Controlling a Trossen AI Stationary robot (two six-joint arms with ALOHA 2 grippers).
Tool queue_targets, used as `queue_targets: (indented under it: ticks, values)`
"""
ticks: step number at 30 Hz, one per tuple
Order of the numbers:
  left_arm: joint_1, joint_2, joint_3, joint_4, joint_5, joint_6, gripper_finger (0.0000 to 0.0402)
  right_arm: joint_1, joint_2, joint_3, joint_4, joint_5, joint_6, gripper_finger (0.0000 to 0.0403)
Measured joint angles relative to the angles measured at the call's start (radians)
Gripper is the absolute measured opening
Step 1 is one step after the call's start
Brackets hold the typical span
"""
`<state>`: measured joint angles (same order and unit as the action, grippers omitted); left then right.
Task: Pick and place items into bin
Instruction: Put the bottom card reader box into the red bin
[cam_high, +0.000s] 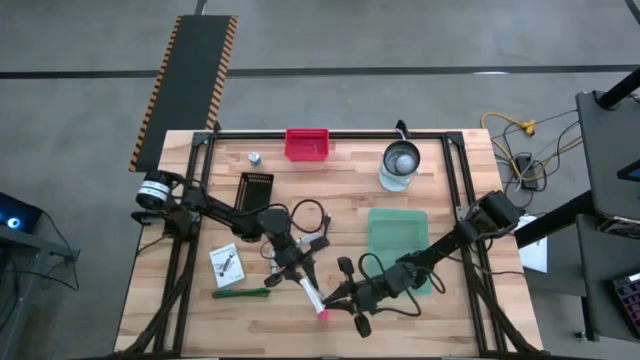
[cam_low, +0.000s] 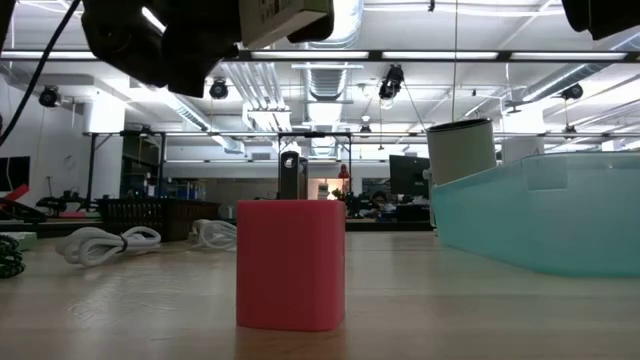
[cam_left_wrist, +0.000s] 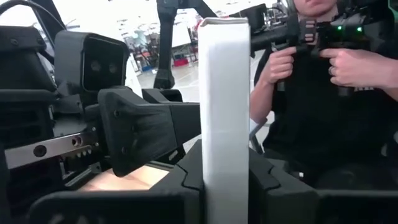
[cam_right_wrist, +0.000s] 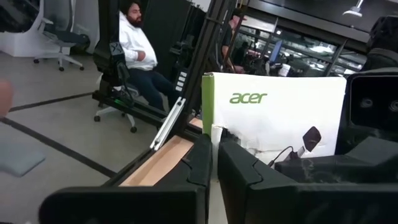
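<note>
My left gripper (cam_high: 297, 275) is over the table's near middle, shut on a thin white box. The box's edge stands upright in the middle of the left wrist view (cam_left_wrist: 222, 87). My right gripper (cam_high: 338, 294) comes in from the right. Its fingers are almost together (cam_right_wrist: 214, 155) and their tips are beside the box. A teal bin (cam_high: 400, 245) stands to the right. On the table lie a white printed card (cam_high: 225, 265), a green tie (cam_high: 240, 293) and a silver cap (cam_high: 255, 157). White coiled cables (cam_low: 110, 240) show in the low view. My left gripper pinches the white box's near end (cam_left_wrist: 222, 180) between its two fingers, one on each side. The box sticks out forward along the fingers, toward the table's near right, with its white end farthest out. My right gripper's finger (cam_left_wrist: 155, 134) reaches the box's side; I cannot tell whether it touches.
A light canister with a dark rim (cam_high: 400, 165) and a red container (cam_high: 307, 145) stand near the far edge. A black ribbed piece (cam_high: 255, 190) lies left of centre. A person holding a controller (cam_left_wrist: 329, 68) sits beyond the table.
</note>
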<state>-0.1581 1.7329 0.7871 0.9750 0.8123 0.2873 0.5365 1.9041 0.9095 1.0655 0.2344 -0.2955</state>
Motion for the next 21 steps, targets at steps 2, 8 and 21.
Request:
queue_targets:
  ticks: [2, 8, 21]
  values:
    - [0.0, 0.0, 0.001, -0.008, -0.001, 0.008, 0.003, 0.0, 0.0, -0.001, -0.003, 0.0, -0.003, 0.0019]
    - [-0.001, -0.039, 0.0, -0.089, -0.002, 0.006, 0.003, 0.0, -0.033, 0.0, -0.085, 0.001, 0.005, 0.0072]
    - [-0.025, -0.248, -0.005, -0.475, -0.094, 0.006, 0.003, 0.004, -0.255, 0.001, -0.523, 0.003, 0.175, 0.0168]
